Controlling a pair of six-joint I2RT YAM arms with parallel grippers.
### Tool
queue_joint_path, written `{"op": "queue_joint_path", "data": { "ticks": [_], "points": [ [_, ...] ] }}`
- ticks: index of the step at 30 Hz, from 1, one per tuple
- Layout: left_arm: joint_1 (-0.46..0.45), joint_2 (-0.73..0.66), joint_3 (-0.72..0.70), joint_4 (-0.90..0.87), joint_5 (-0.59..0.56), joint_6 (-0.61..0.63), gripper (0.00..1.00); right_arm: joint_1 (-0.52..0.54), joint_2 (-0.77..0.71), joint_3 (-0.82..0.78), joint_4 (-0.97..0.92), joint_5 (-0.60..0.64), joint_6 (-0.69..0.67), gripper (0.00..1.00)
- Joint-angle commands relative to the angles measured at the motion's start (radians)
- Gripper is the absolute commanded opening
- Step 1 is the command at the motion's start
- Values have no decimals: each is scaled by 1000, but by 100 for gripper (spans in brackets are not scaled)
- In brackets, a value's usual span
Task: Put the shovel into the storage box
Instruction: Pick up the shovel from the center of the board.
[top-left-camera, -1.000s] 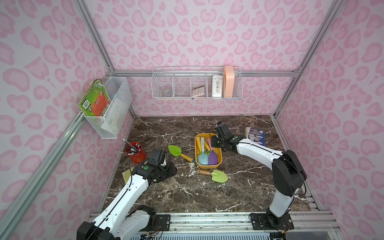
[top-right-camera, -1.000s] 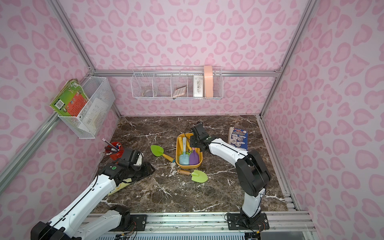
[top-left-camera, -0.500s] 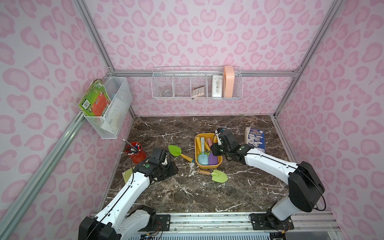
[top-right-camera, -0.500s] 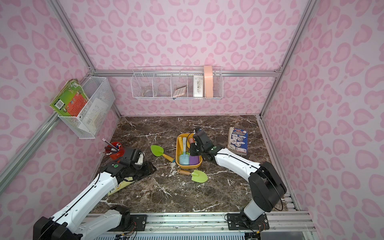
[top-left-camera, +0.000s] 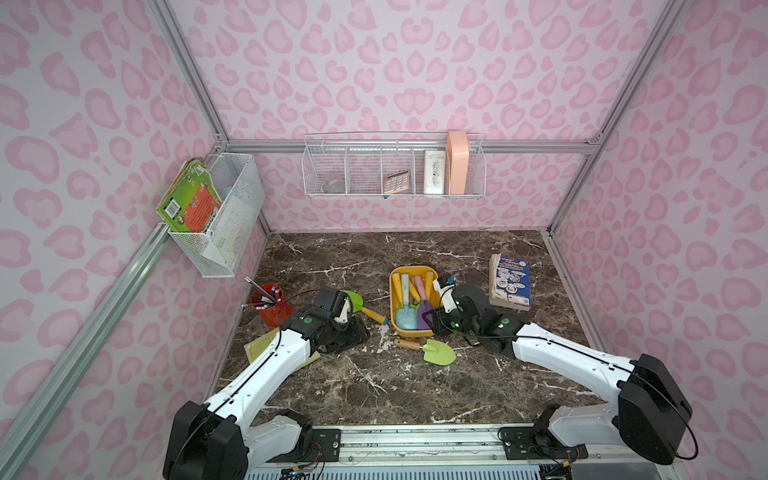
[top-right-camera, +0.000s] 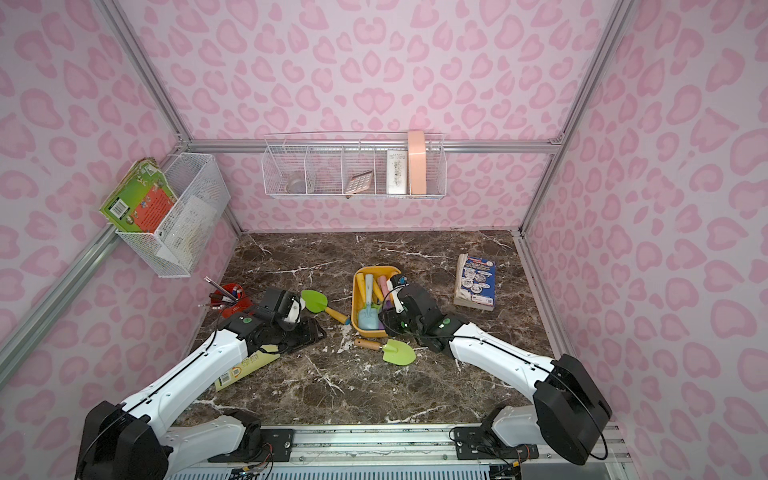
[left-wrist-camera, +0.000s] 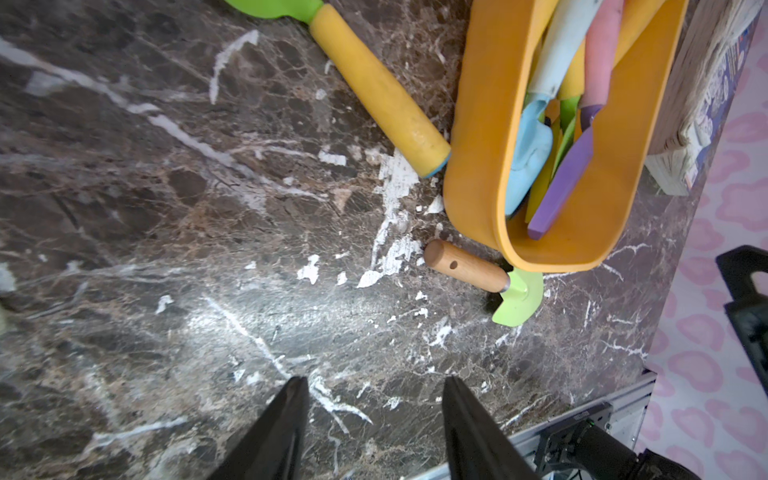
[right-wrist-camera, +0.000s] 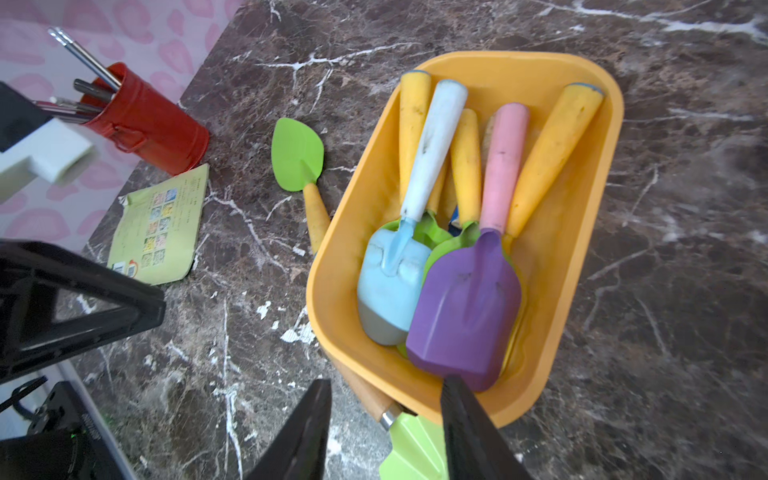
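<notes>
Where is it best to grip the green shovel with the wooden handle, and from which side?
Take the wooden handle near its free rounded end, from straight above, closing across it. The shovel lies flat; its blade is wide, thin and close to the storage box.

A red pen cup (top-left-camera: 272, 309) stands at the desk's (top-left-camera: 415, 386) left edge, with a yellow-green leaflet (right-wrist-camera: 160, 224) flat near it. A blue book (top-left-camera: 510, 280) lies far right. The side basket (top-left-camera: 237, 195) holds a green book (top-left-camera: 189, 203). The back basket (top-left-camera: 361, 174) holds a calculator (top-left-camera: 397, 181) and a peach case (top-left-camera: 458, 162).
</notes>
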Motion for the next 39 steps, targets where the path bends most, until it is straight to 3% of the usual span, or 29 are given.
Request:
{"op": "queue_joint_path", "data": {
  "ticks": [1,11,39],
  "points": [
    [-17,22,16,18,11,16,57,21,-14,-32,59,-50,-41,48],
    [-29,39,11,25,-1,13,56,113,31,-105,107,-50,-80,49],
    [-30,22,-12,16,-24,-3,55,154,224,-110,183,65,-131,50]
  ]
}}
